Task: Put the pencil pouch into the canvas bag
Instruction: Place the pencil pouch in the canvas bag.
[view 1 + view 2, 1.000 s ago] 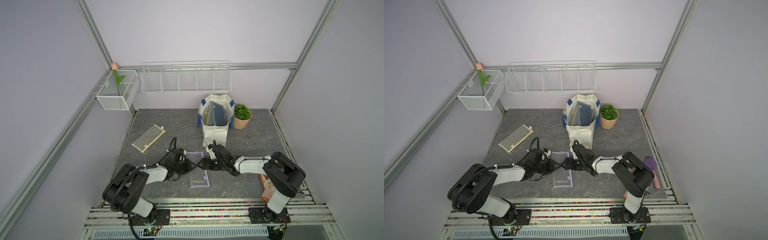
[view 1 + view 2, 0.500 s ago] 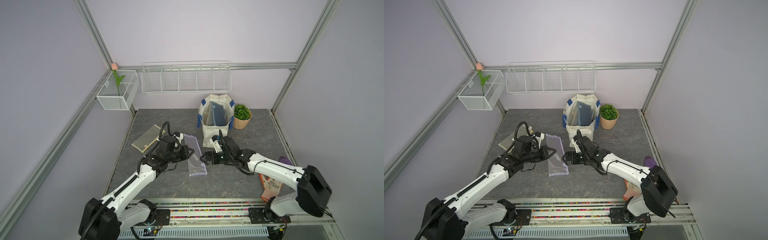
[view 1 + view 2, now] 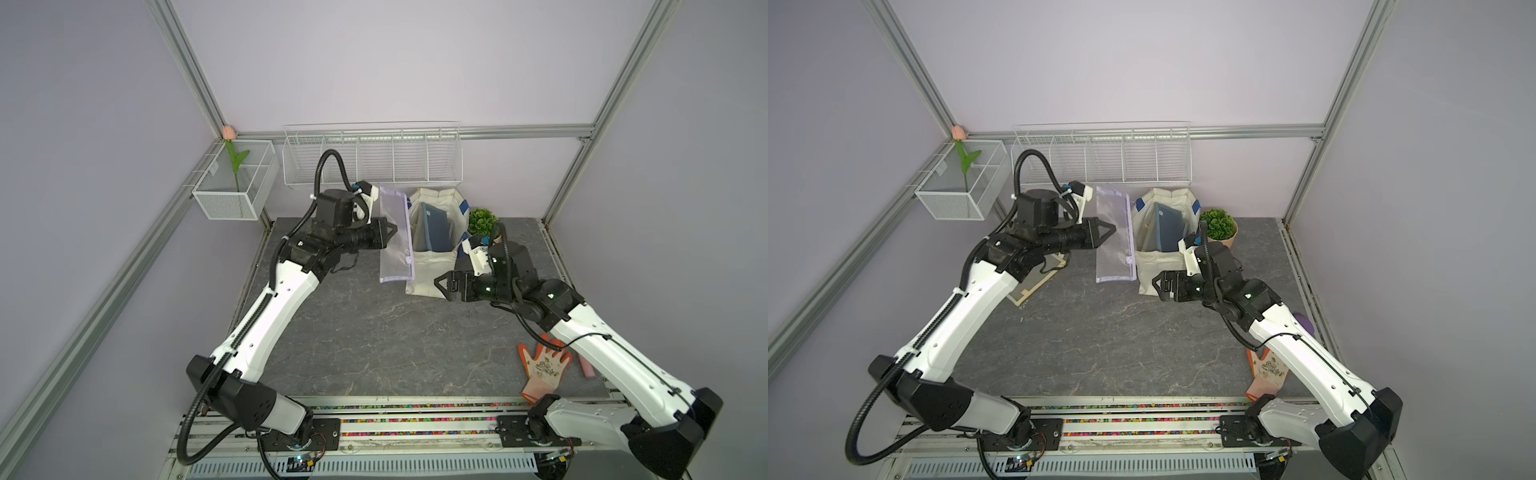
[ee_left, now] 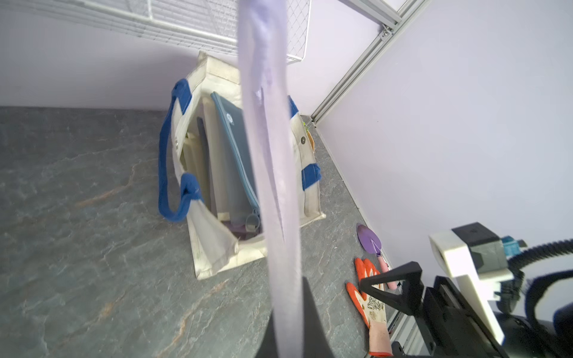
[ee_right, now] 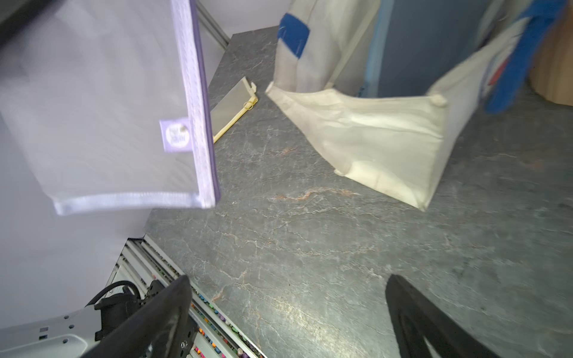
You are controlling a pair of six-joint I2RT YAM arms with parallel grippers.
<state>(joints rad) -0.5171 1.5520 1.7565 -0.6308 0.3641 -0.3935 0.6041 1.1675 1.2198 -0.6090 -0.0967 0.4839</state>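
Two black pincers are raised over the grey marbled tabletop (image 3: pixel 374 332). The left gripper (image 3: pixel 390 230) is clamped on the translucent, lilac-edged mesh pencil pouch (image 3: pixel 397 253), which hangs upright in the air just beside the boxy off-white canvas bag (image 3: pixel 432 266) with blue strap handles, outside its open top. The right gripper (image 3: pixel 439 284) hovers near the bag's front wall, its jaws spread wide and empty.

The grey tabletop (image 3: pixel 374 340) is lying bare across centre frame, leaving wide passage. At upper centre the canvas bag (image 3: pixel 430 270) is gaping upward, a blue-grey folder (image 3: pixel 435 228) filling much of its mouth. The wire rack (image 3: pixel 372 160) is hanging above it, the potted plant (image 3: pixel 482 217) crowding its right, the pencil pouch (image 3: pixel 395 241) dangling just left, the right gripper (image 3: pixel 441 284) hovering wide-fingered in front.
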